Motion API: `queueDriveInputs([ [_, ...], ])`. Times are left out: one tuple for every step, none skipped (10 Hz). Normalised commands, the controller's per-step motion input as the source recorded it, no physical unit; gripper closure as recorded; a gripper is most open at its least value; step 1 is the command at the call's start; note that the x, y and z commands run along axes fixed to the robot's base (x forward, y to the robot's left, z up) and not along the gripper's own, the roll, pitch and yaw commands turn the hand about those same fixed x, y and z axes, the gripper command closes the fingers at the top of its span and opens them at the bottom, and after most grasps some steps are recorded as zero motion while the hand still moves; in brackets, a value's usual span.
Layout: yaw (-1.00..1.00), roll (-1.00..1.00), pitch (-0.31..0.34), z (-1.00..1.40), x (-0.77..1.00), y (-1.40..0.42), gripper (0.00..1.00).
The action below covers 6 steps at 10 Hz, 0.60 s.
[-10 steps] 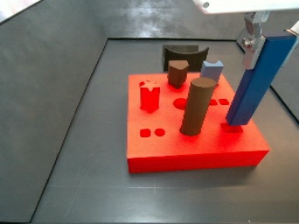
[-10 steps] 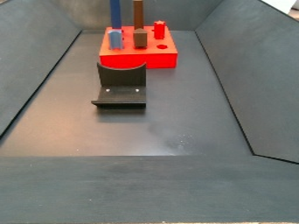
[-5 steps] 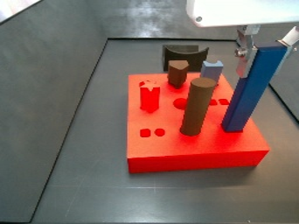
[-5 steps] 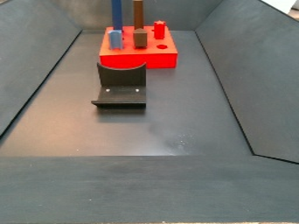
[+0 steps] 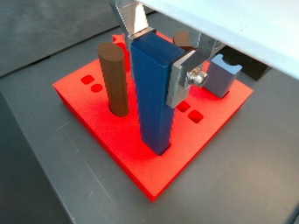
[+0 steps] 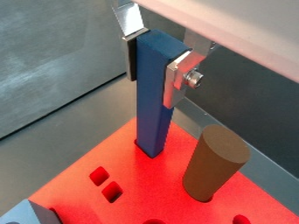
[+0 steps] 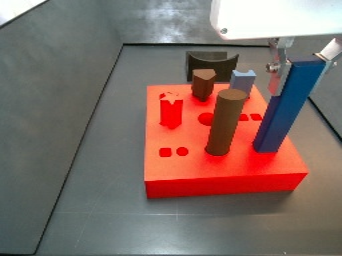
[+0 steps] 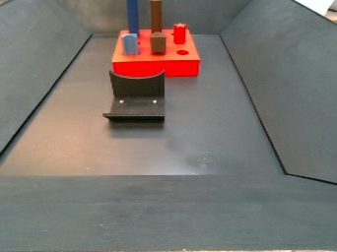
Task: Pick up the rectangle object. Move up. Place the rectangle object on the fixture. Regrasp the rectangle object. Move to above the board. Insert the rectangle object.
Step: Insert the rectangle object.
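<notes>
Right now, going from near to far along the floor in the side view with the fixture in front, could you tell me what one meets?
fixture → board → rectangle object, standing on the board, with the gripper out of view above.

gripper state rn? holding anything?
Gripper: shut on the rectangle object, gripping its upper end above the board; the bar stands upright with its lower end in the board.
</notes>
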Motion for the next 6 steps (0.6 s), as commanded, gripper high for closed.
queueDriveInputs([
  [0.00, 0.00, 0.000, -0.32, 0.13, -0.04, 1.00],
  [0.00, 0.01, 0.000, -0.41, 0.16, -0.01, 1.00],
  [0.00, 0.01, 0.000, -0.47, 0.18, 0.00, 1.00],
  [0.00, 0.00, 0.000, -0.46, 0.18, 0.00, 1.00],
  [0.00, 0.00, 0.000, -0.36, 0.10, 0.00, 1.00],
  [0.00, 0.00, 0.000, -0.24, 0.03, 0.00, 1.00],
])
